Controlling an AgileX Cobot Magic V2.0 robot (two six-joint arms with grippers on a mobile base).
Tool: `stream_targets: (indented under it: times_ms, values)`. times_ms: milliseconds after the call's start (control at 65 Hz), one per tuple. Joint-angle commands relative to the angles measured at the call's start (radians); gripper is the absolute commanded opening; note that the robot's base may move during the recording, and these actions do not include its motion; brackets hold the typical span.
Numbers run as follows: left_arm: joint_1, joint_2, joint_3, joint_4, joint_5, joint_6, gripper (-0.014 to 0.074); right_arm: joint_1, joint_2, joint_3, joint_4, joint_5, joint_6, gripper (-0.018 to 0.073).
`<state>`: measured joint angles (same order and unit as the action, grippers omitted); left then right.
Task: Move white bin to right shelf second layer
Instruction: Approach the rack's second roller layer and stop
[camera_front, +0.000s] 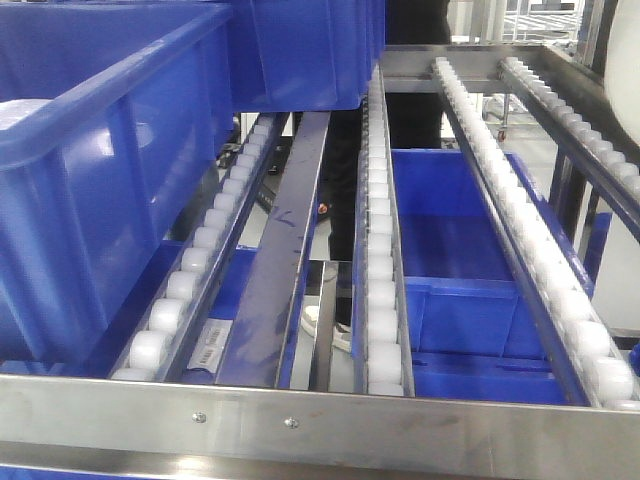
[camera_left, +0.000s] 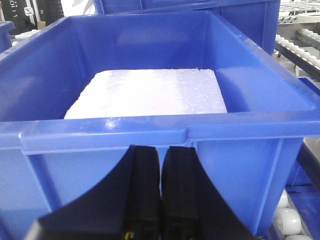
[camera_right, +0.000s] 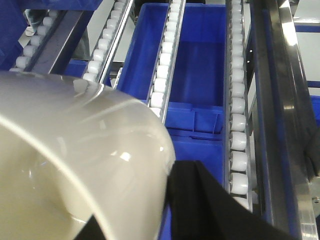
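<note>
Right gripper (camera_right: 172, 200): seen in the right wrist view, low in the frame at 6 o'clock. One black finger (camera_right: 210, 210) lies against the outer wall of the white bin; the other finger is hidden behind the bin, so the hold reads as a pinch on the bin wall.
White bin (camera_right: 75, 160): cream-white, glossy, filling the 7 to 9 o'clock part of the right wrist view, tilted, above the roller rails. A sliver of it may show at the 2 o'clock edge of the front view; cannot tell for certain.
Left gripper (camera_left: 160, 200): in the left wrist view, at 6 o'clock, two black fingers pressed together with only a thin seam between them and nothing held. It sits just in front of the rim of a blue crate.
Blue crate (camera_left: 150, 132): rectangular, with a flat white foam slab (camera_left: 150, 92) lying on its floor.
Shelf level (camera_front: 380, 250): sloped steel rails lined with small white rollers, running from 6 toward 12 o'clock in the front view, with a steel front bar (camera_front: 320, 425) carrying two screws.
Lower crate (camera_front: 450, 250): blue, open, under the rails at centre right.
Labels: a white barcode sticker (camera_front: 212, 342) at 7 o'clock below the left rail; digits too small to read.
</note>
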<state>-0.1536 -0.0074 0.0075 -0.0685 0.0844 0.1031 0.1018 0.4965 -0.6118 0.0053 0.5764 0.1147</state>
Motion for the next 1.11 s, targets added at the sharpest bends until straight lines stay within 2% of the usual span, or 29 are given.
stream_targets:
  times_ms: [0,1092]
  values:
    - [-0.006,-0.014,0.037,-0.005,-0.084,-0.004,0.0085,-0.008,0.001,-0.031,0.004,-0.1,0.0,0.0057]
    - [-0.006,-0.014,0.037,-0.005,-0.084,-0.004,0.0085,-0.008,0.001,-0.031,0.004,-0.1,0.0,0.0057]
